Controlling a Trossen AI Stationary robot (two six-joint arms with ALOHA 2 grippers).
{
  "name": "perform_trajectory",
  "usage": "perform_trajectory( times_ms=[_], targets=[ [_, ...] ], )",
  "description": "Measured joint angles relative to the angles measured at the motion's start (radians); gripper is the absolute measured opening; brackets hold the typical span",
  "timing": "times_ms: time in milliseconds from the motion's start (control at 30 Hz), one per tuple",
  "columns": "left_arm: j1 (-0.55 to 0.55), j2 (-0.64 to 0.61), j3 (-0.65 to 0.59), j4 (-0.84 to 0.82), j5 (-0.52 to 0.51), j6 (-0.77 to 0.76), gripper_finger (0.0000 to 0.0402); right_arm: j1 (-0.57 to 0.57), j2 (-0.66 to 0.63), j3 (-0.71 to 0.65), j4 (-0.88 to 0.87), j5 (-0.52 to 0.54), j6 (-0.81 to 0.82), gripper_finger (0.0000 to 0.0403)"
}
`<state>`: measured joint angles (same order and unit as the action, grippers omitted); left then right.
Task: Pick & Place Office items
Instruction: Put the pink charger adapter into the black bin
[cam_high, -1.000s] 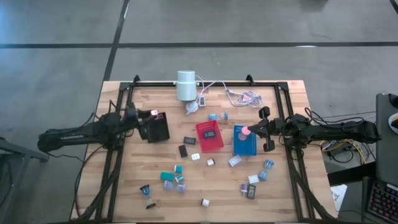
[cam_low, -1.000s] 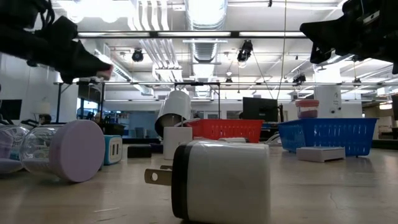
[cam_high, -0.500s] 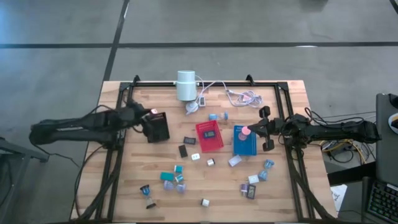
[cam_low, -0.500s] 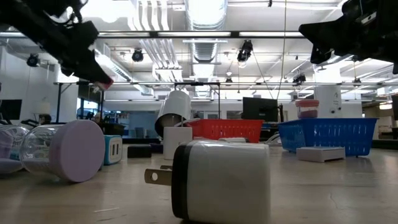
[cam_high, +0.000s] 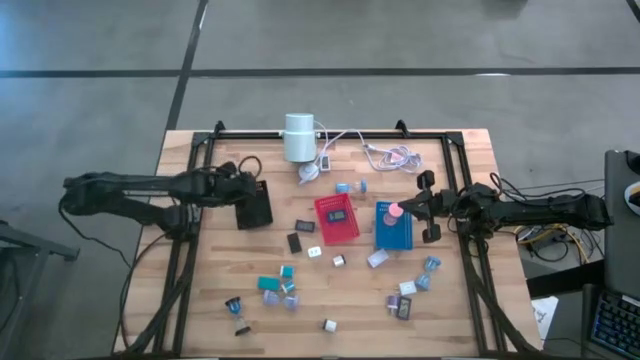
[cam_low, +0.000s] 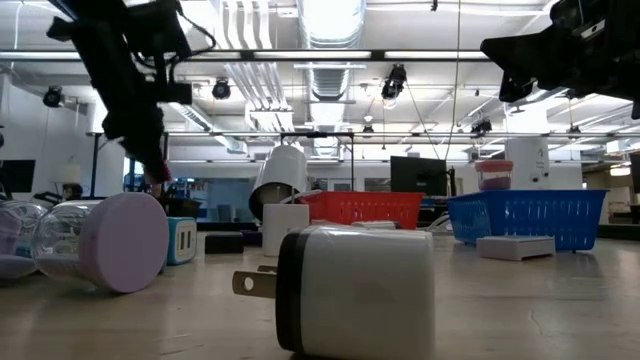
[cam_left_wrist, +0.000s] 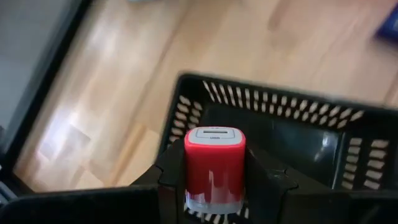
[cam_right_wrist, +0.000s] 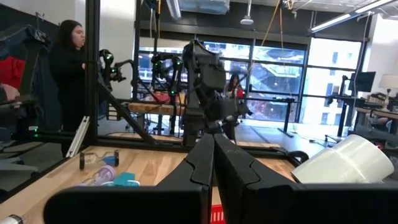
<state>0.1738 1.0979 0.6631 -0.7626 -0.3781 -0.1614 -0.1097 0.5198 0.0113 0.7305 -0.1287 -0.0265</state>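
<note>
My left gripper hangs over the black tray at the table's left, pointing steeply down, shut on a red block with a white cap. In the low view the left gripper's tip shows a bit of red. My right gripper waits shut at the right edge of the blue tray, and nothing shows between its fingers. Several small office items lie loose on the table's near half, among them teal blocks. My left gripper pinches the red block by two opposite sides between its two fingers. The fingers slant down from the table's left. The block's white-capped end sticks out past the fingertips, and the block hangs clear above the black tray's inside.
A red tray stands between the black and blue ones. A white cylinder with cables sits at the far edge. In the low view a white plug block and a lilac disc lie close by.
My left gripper has tipped from nearly level to steeply down and rolled somewhat. Its tip has sunk toward the black tray with the red block still held. The arm behind it has swung forward over the table's left edge.
</note>
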Motion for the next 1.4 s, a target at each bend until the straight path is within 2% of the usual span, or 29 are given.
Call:
perform_trajectory(
  times_ms=[233,800,1333,1400],
  targets=[
    [0.021,0.085,-0.028,0.077,0.025,0.001,0.0104,0.000,0.000,0.000,0.000,0.000,-0.003,0.0008],
    [0.065,0.251,-0.030,0.145,0.048,0.029,0.0104,0.000,0.000,0.000,-0.001,0.000,0.000,0.0008],
    [0.108,0.293,-0.030,0.177,0.099,0.053,0.0104,0.000,0.000,0.000,-0.001,0.000,0.000,0.0008],
    [0.108,0.289,-0.030,0.180,0.098,0.052,0.0119,0.000,0.000,0.000,-0.001,0.000,0.000,0.0008]
  ],
)
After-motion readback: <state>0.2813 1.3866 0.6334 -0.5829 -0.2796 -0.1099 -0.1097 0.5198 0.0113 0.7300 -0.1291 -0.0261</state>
